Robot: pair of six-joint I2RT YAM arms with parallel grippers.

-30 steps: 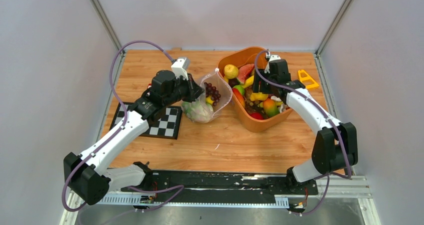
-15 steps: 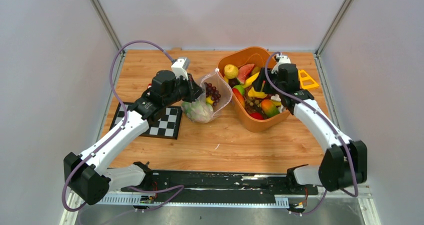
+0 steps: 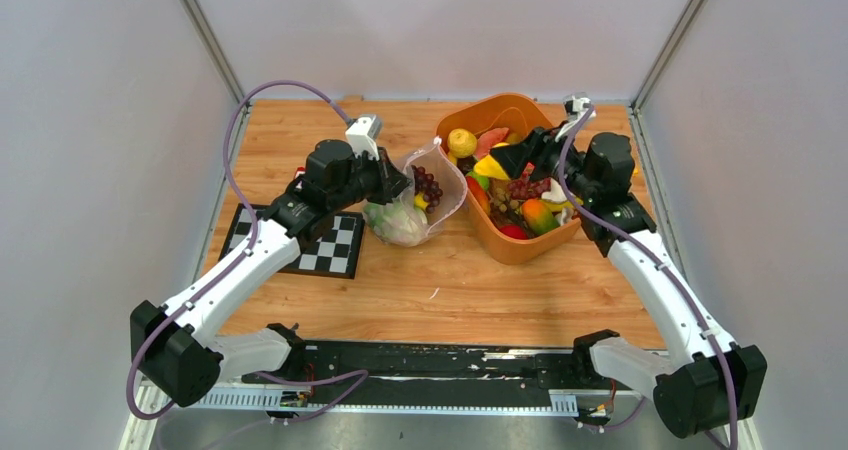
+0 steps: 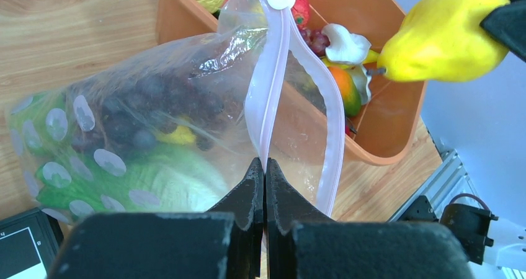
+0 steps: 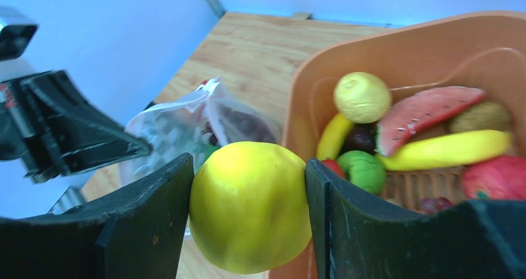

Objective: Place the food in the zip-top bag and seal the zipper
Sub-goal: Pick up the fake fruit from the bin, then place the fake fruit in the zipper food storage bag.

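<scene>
The clear dotted zip-top bag [image 3: 412,210] stands beside the orange basket, with purple grapes [image 4: 142,108] and green cabbage [image 4: 155,183] inside. My left gripper [image 3: 392,184] is shut on the bag's pinkish zipper strip [image 4: 273,80] and holds the mouth up and open; its tips [image 4: 265,162] pinch one lip. My right gripper [image 3: 503,160] is shut on a yellow fruit [image 5: 248,204], held above the basket's left side, just right of the bag mouth. The fruit also shows in the left wrist view [image 4: 443,34].
The orange basket [image 3: 505,250] holds more toy food: a lemon [image 5: 361,96], a watermelon slice [image 5: 428,108], a banana [image 5: 459,147] and others. A checkerboard [image 3: 325,245] lies under the left arm. Grey walls enclose the table on three sides.
My right gripper has risen out of the basket with the yellow fruit and turned left toward the bag mouth. The left gripper and bag have stayed put.
</scene>
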